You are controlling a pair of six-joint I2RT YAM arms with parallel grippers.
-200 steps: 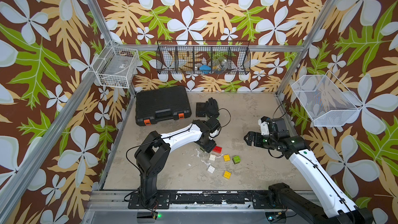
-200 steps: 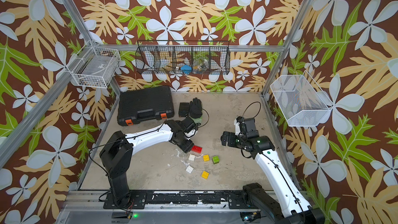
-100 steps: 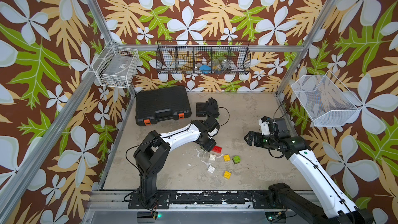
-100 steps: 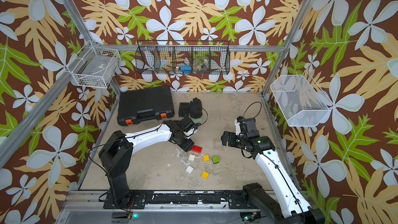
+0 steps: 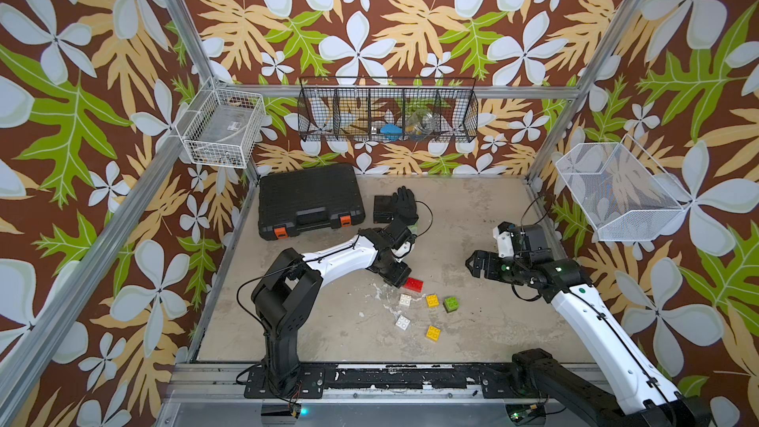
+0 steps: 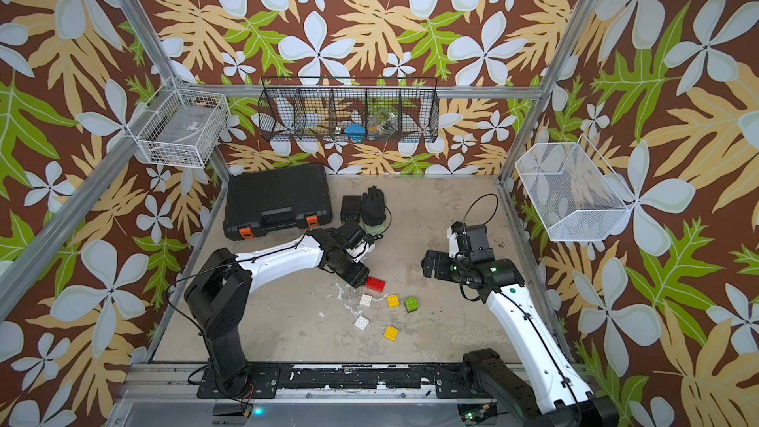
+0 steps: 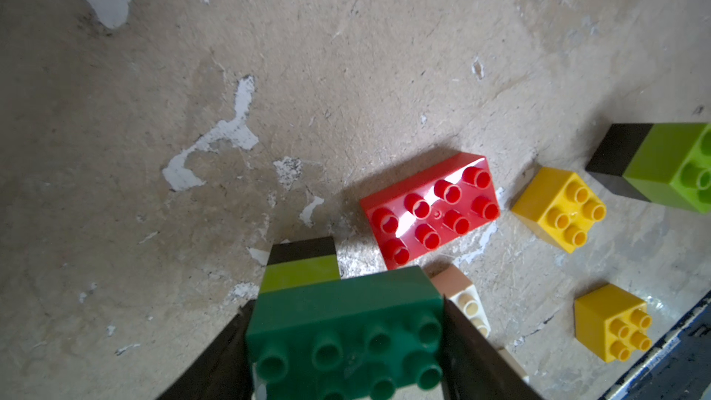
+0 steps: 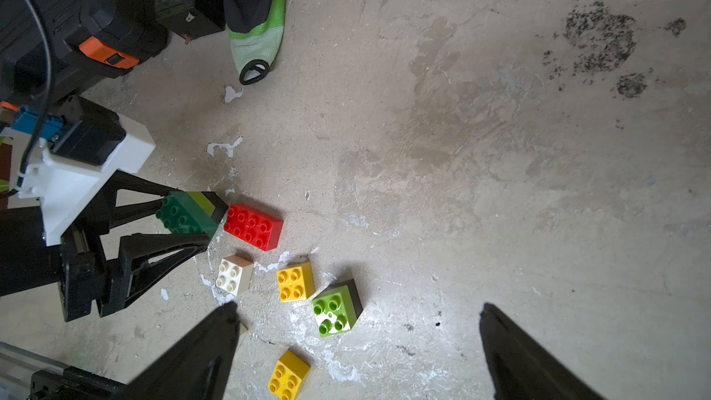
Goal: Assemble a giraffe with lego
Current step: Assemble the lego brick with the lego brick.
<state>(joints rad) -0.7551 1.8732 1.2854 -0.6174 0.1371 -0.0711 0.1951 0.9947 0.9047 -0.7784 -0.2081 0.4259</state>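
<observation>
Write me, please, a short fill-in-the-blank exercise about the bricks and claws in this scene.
1. The left claw is shut on a long brick coloured dark ____.
2. The right claw stands ____, holding nothing.
3. Exactly ____ yellow bricks lie loose on the table.
4. The loose lime brick is joined to a ____ one.
Missing words: green; open; two; black.
</observation>
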